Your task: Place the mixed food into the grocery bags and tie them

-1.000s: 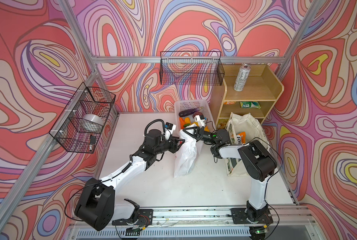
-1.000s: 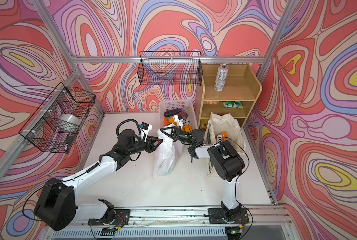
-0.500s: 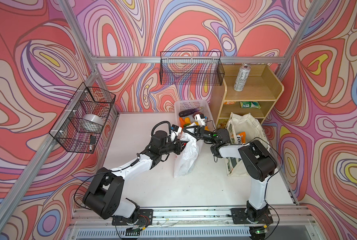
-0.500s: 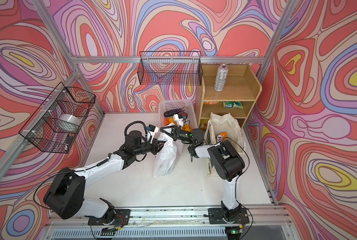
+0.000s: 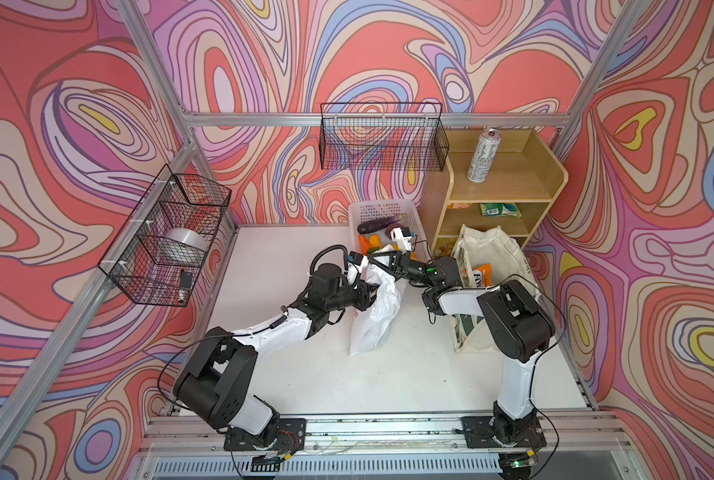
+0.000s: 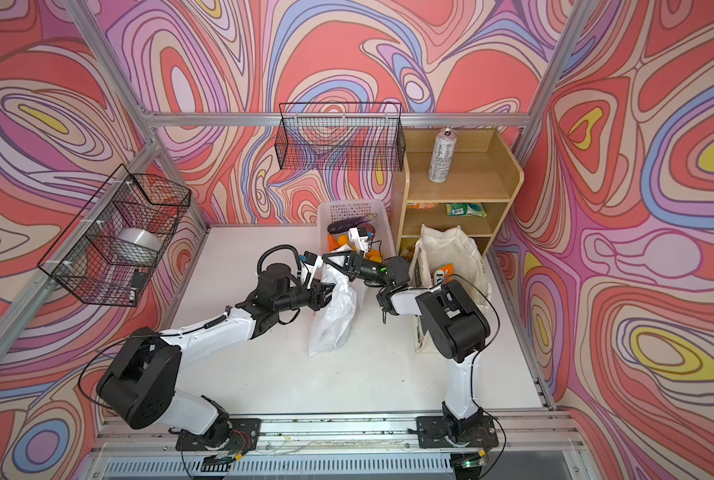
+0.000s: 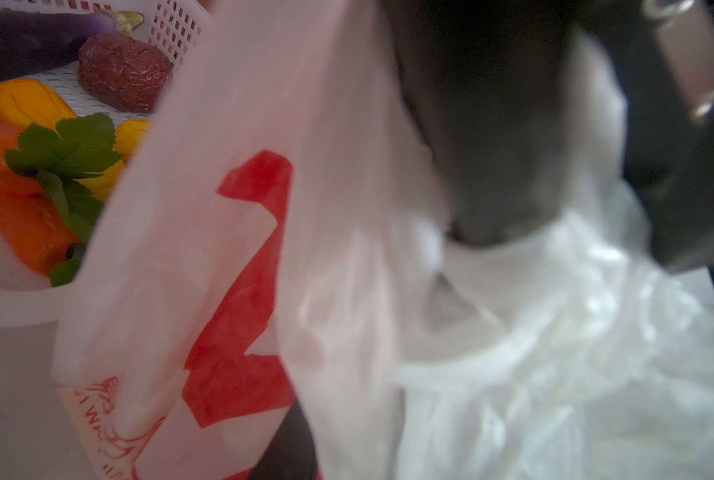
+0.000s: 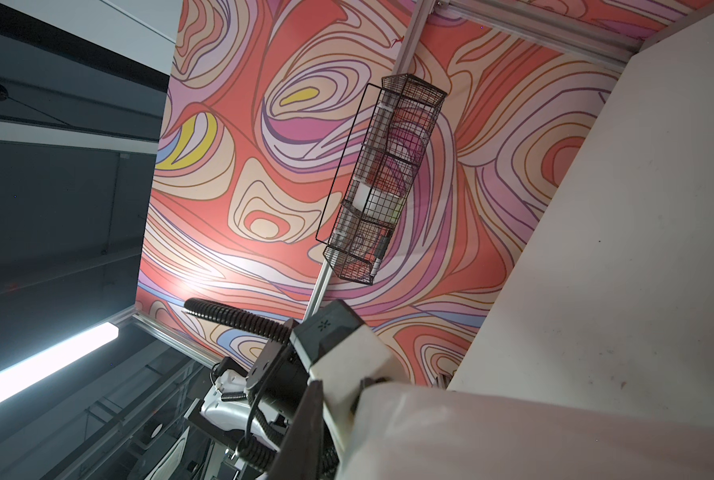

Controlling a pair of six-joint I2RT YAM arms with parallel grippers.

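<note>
A crinkly white plastic bag [image 5: 374, 320] [image 6: 332, 320] with red letters [image 7: 239, 316] stands mid-table. My right gripper [image 5: 379, 261] [image 6: 338, 259] is shut on its raised top edge; the plastic drapes over one dark finger [image 8: 305, 432]. My left gripper [image 5: 368, 296] [image 6: 325, 294] presses into the bag's upper side, jaws apart, with plastic draped across its camera. A cream canvas tote [image 5: 492, 253] stands on the right with an orange packet [image 5: 481, 275] in it. An eggplant [image 7: 35, 33], a carrot [image 7: 10, 199] and lemons [image 7: 27, 104] lie in the white basket [image 5: 382, 208].
A wooden shelf [image 5: 509, 183] at the back right carries a silver can [image 5: 482, 156] and a green packet [image 5: 499, 210]. Black wire baskets hang on the back wall [image 5: 382, 141] and the left wall [image 5: 168, 237]. The basket stands just behind the bag.
My left arm has reached right and a little forward, and its gripper now sits pushed against the bag's upper side. The right gripper has kept its hold and hardly moved.
</note>
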